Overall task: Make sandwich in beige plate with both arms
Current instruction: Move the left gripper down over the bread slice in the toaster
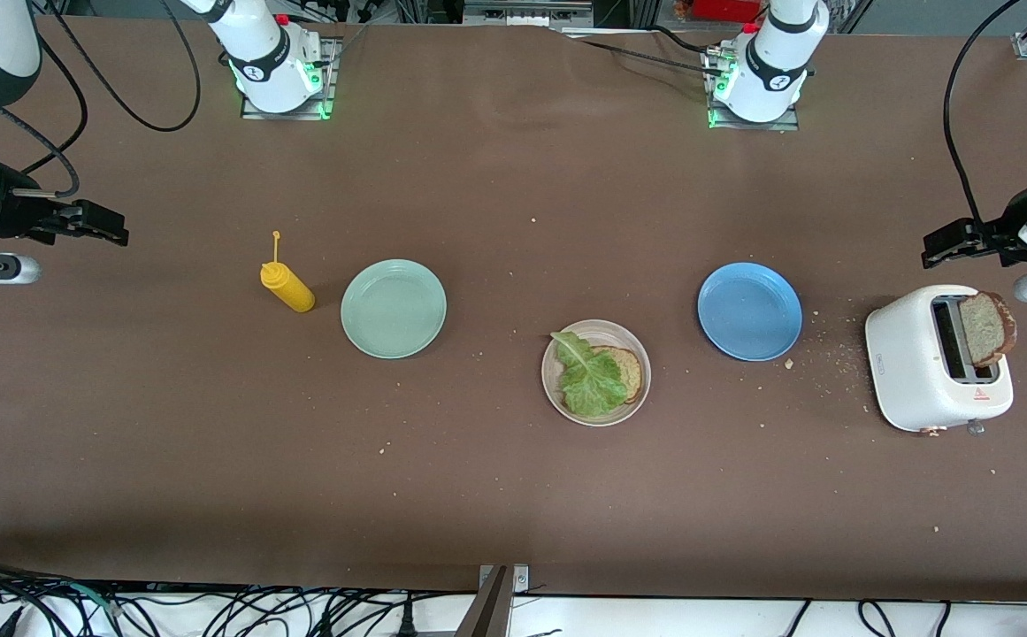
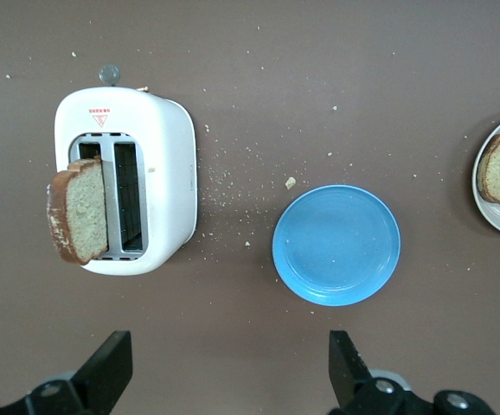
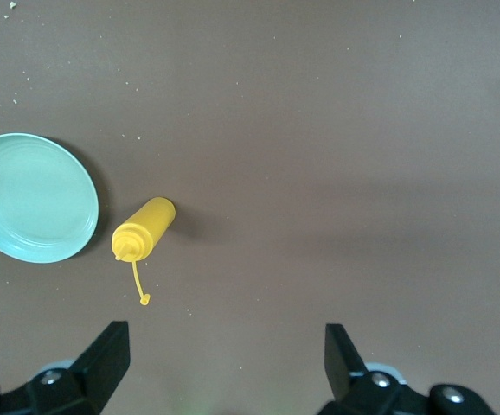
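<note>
Beige plate (image 1: 641, 382) sits mid-table, nearer the front cam than the other two plates. Contents: one slice of brown bread (image 1: 626, 370) lying flat, w/ a crinkled green lettuce leaf (image 1: 587, 379) laid over most of it; the bread shows only at the edge toward the left arm's end. No top slice on it. Left wrist view catches only the plate's edge (image 2: 492, 216) w/ bread and a bit of green.

Blue plate (image 1: 749, 311): nothing in it but a few specks. Lies between beige plate and toaster. Crumbs on the table (image 1: 513, 495) around it, thickest toward the toaster.

Pale green plate (image 1: 393, 309): bare. Just beside it, toward the right arm's end, a yellow squeeze bottle (image 1: 287, 287) lies on its side, cap tether trailing from the nozzle; bottle and plate not touching.

White toaster (image 1: 924, 372) at the left arm's end, two slots. Second bread slice (image 1: 986, 329) stands in the outer slot, sticking well up and leaning; inner slot vacant.

Left gripper (image 1: 942, 248): in the air over bare table just beside the toaster, fingers spread wide, holding nothing.

Right gripper (image 1: 106, 226): in the air over bare table at the right arm's end, well apart from bottle, fingers spread wide, holding nothing.
</note>
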Robot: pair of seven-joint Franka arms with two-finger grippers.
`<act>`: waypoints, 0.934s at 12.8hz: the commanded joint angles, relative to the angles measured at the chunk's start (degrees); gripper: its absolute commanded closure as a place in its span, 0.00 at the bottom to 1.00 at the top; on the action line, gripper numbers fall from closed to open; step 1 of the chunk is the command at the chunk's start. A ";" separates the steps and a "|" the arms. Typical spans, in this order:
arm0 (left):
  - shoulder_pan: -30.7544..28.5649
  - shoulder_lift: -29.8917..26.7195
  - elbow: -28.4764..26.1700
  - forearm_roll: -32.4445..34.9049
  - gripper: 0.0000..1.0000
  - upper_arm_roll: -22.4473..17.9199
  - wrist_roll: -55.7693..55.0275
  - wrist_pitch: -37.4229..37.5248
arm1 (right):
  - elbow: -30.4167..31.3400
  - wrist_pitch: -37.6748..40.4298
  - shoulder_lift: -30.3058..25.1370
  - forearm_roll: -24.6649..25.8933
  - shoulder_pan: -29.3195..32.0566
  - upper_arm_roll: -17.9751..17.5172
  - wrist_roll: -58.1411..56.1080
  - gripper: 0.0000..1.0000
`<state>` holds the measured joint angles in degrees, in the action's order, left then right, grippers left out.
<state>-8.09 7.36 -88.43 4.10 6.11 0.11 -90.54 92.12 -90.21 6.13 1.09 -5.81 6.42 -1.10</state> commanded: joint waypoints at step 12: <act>-12.11 7.84 3.09 0.92 0.00 0.49 7.77 -10.16 | 0.43 -0.93 0.28 -0.56 0.27 -0.62 0.13 0.00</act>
<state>-17.67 12.15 -87.89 4.17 5.96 3.45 -98.08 92.13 -90.58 6.61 1.09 -5.85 6.17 -1.08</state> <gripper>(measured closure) 0.000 0.000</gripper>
